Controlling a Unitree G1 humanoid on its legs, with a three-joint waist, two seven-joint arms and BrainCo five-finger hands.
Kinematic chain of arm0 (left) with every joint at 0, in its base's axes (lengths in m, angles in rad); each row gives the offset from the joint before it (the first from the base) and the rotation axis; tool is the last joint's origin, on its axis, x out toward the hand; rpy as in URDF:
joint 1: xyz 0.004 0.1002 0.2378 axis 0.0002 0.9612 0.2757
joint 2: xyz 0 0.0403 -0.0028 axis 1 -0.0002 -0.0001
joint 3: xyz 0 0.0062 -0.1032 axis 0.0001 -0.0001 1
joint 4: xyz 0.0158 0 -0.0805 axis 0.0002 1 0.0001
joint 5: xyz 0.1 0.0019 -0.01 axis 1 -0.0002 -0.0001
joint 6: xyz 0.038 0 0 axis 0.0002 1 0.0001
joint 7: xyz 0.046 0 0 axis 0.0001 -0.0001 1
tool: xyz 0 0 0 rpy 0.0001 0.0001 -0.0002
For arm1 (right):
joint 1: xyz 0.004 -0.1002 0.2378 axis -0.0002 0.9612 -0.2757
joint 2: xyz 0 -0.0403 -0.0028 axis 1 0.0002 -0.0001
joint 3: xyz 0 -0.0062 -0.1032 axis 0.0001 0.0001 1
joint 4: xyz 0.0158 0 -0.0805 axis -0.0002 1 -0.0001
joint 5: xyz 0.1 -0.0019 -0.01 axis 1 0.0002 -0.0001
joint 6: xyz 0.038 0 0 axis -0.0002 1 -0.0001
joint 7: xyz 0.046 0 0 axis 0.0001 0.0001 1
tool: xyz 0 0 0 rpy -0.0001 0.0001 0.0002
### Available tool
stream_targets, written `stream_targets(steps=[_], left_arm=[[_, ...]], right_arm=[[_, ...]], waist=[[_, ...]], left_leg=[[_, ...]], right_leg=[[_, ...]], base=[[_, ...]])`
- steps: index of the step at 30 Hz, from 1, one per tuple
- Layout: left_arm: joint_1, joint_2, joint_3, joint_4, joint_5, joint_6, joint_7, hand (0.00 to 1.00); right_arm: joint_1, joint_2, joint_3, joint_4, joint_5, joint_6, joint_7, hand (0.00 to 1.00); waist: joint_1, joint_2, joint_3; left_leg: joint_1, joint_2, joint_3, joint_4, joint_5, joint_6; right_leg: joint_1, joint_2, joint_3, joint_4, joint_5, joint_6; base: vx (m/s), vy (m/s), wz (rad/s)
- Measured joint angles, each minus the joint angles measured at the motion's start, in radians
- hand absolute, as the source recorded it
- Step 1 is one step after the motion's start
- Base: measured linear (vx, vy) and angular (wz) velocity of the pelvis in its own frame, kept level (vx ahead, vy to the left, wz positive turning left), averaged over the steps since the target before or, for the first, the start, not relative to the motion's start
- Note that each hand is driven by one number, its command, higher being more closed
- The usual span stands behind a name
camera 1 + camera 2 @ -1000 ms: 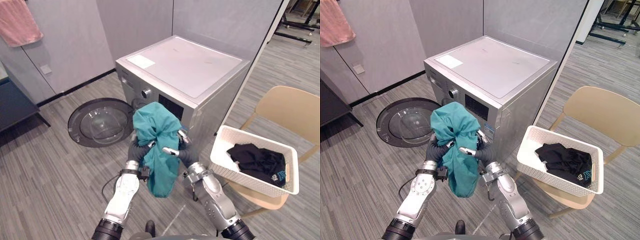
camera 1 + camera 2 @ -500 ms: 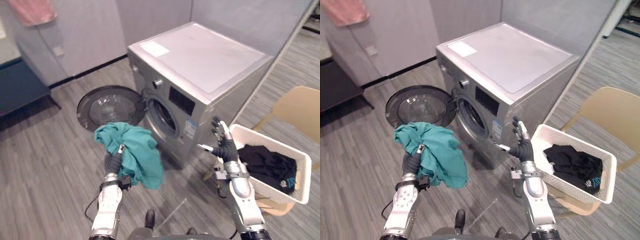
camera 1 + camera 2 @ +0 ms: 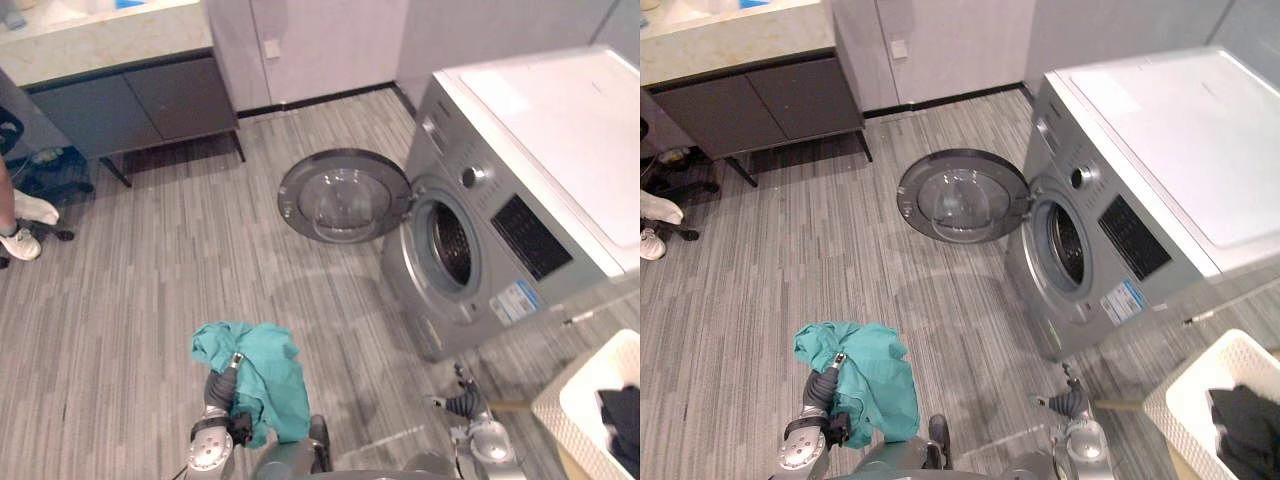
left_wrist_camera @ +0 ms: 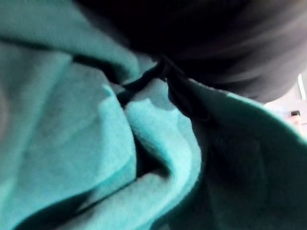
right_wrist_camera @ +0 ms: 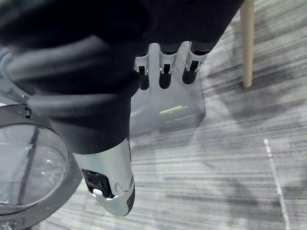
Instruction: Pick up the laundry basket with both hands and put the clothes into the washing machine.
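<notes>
While the teal garment (image 3: 262,375) sits bunched over the left hand (image 3: 220,385), low above the floor (image 3: 150,280), that hand is closed on it. Right hand (image 3: 462,403): fingers (image 5: 164,67) straight, thumb apart, holding nothing, and nearer the washing machine (image 3: 520,200). The open drum mouth (image 3: 447,243) lies ahead and to the right of the garment, well apart, door (image 3: 343,195) swung wide beside it; the white basket (image 3: 575,410) with dark clothes (image 3: 625,405) stands to the right of the right hand.
</notes>
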Motion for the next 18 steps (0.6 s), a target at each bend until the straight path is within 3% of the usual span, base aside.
stream_targets(steps=[2, 3, 4, 6, 7, 8, 10, 11, 12, 13, 15, 18], left_arm=[[-0.008, 0.01, -0.008, 0.006, 0.0, 0.001, 0.0, 1.0], [-0.024, 0.01, -0.016, 0.02, 0.001, 0.001, -0.001, 1.0], [-0.034, 0.01, -0.019, 0.027, 0.002, 0.001, -0.002, 1.0], [-0.058, 0.011, -0.04, 0.047, 0.006, 0.001, -0.005, 1.0], [-0.061, 0.012, -0.051, 0.047, 0.008, 0.001, -0.007, 1.0], [-0.067, 0.012, -0.085, 0.047, 0.019, -0.002, -0.019, 1.0], [-0.08, 0.003, -0.118, 0.046, 0.033, -0.002, -0.026, 1.0], [-0.076, -0.013, -0.126, 0.045, 0.039, -0.001, -0.028, 1.0], [-0.06, -0.029, -0.127, 0.041, 0.039, -0.002, -0.039, 1.0], [-0.056, -0.037, -0.137, 0.041, 0.039, -0.001, -0.044, 1.0], [-0.074, -0.048, -0.174, 0.039, 0.039, -0.001, -0.052, 1.0], [-0.127, -0.049, -0.222, 0.039, 0.042, -0.004, -0.067, 1.0]], right_arm=[[-0.006, 0.002, 0.0, 0.0, 0.0, 0.0, -0.003, 0.0], [-0.009, 0.002, 0.001, 0.0, 0.0, 0.0, -0.004, 0.0], [-0.009, 0.003, 0.002, 0.0, 0.0, 0.0, -0.004, 0.0], [-0.001, 0.008, 0.002, 0.001, -0.002, 0.005, -0.004, 0.0], [0.004, 0.008, 0.001, 0.001, -0.003, 0.008, -0.004, 0.0], [0.017, 0.007, 0.003, -0.002, -0.004, 0.011, -0.003, 0.0], [-0.004, 0.004, 0.017, -0.008, -0.007, 0.013, 0.0, 0.0], [-0.003, 0.004, 0.023, -0.041, -0.008, 0.012, 0.002, 0.0], [0.006, 0.0, 0.035, -0.091, -0.008, 0.008, -0.001, 0.0], [0.006, -0.002, 0.044, -0.118, -0.008, 0.008, -0.001, 0.0], [0.002, 0.0, 0.042, -0.168, -0.008, -0.001, -0.005, 0.0], [-0.008, -0.005, 0.041, -0.155, -0.008, -0.006, -0.009, 0.0]], waist=[[-0.008, -0.004, 0.011], [-0.019, -0.001, 0.014], [-0.024, -0.003, 0.016], [-0.045, -0.023, 0.016], [-0.051, -0.029, 0.012], [-0.07, -0.023, 0.008], [-0.066, 0.0, 0.022], [-0.062, 0.022, 0.029], [-0.039, 0.045, 0.029], [-0.019, 0.046, 0.029], [-0.009, 0.029, 0.038], [0.014, 0.004, 0.052]], left_leg=[[0.046, -0.002, -0.008, -0.026, -0.021, -0.008], [0.07, -0.002, -0.016, -0.041, -0.023, -0.023], [0.085, -0.003, -0.017, -0.049, -0.019, -0.022], [0.145, -0.02, -0.03, -0.062, -0.047, -0.064], [0.159, -0.021, -0.032, -0.06, -0.058, -0.081], [0.182, -0.016, -0.043, -0.034, -0.079, -0.116], [0.089, 0.044, -0.009, 0.227, -0.09, -0.136], [0.013, 0.1, 0.019, 0.451, -0.07, -0.165], [-0.063, 0.195, 0.031, 0.701, -0.038, -0.175], [-0.097, 0.24, 0.042, 0.809, -0.043, -0.176], [-0.161, 0.271, 0.045, 0.871, -0.068, -0.136], [-0.222, 0.231, 0.014, 0.649, -0.096, -0.091]], right_leg=[[-0.084, 0.057, -0.004, -0.109, 0.003, 0.005], [-0.13, 0.089, -0.027, -0.231, 0.027, 0.023], [-0.134, 0.105, -0.039, -0.312, 0.059, 0.019], [-0.148, 0.142, -0.052, -0.502, 0.199, -0.032], [-0.146, 0.148, -0.056, -0.504, 0.227, -0.052], [-0.132, 0.154, -0.058, -0.485, 0.3, -0.123], [-0.088, 0.18, -0.077, -0.482, 0.256, -0.138], [-0.037, 0.217, -0.071, -0.512, 0.25, -0.145], [0.032, 0.282, -0.041, -0.556, 0.238, -0.169], [0.078, 0.316, -0.007, -0.574, 0.231, -0.179], [0.164, 0.341, 0.068, -0.622, 0.219, -0.187], [0.213, 0.336, 0.204, -0.656, 0.212, -0.176]], base=[[0.31, 0.036, 0.18], [0.42, 0.007, 0.26], [0.4, -0.017, 0.38], [0.4, -0.056, 0.57], [0.63, -0.138, 0.89], [0.57, -0.146, 0.73], [0.6, -0.199, 0.26], [0.64, -0.195, -0.56], [0.55, -0.123, -1.02], [0.54, -0.093, -1.26], [0.47, -0.058, -1.14], [0.36, 0.062, -1.28]])
